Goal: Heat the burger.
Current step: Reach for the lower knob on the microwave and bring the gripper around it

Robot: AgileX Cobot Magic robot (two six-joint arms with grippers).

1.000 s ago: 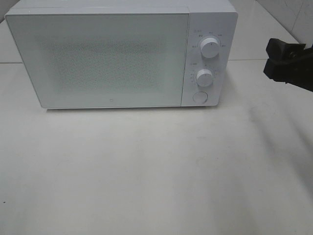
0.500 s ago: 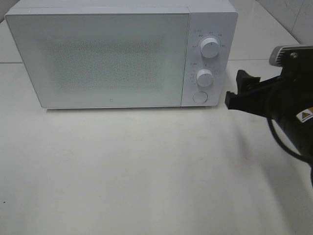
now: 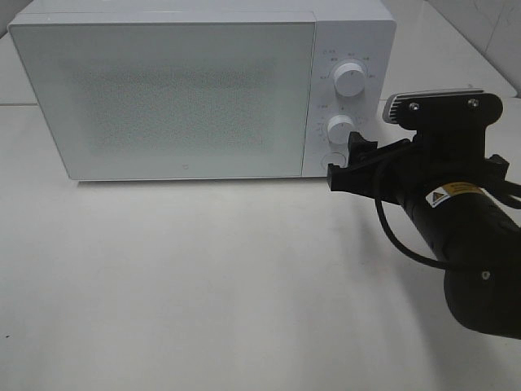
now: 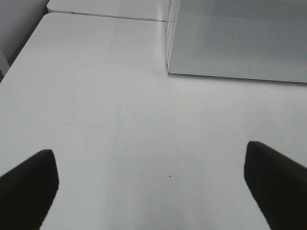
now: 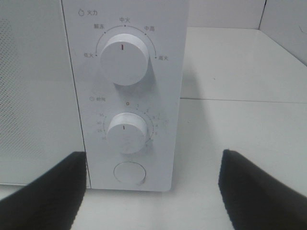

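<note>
The burger is out of view in every frame. A white microwave (image 3: 179, 98) stands at the back of the table with its door shut. Its control panel has an upper knob (image 5: 123, 61), a lower knob (image 5: 126, 132) and a round button (image 5: 129, 173). My right gripper (image 3: 346, 160) is open and empty, right in front of the panel's lower part, level with the round button (image 3: 332, 160). In the right wrist view its fingers (image 5: 48, 191) flank the panel. My left gripper (image 4: 151, 187) is open and empty over bare table, short of the microwave's front corner (image 4: 169, 72).
The white table (image 3: 203, 285) stretches in front of the microwave. A seam between table tops (image 4: 105, 17) runs behind the microwave's left side. The black right arm (image 3: 464, 236) fills the right of the exterior high view.
My right arm has swung in from the right edge, leftward and nearer, to the microwave's control panel. Its jaws stay equally wide. The microwave has not moved.
</note>
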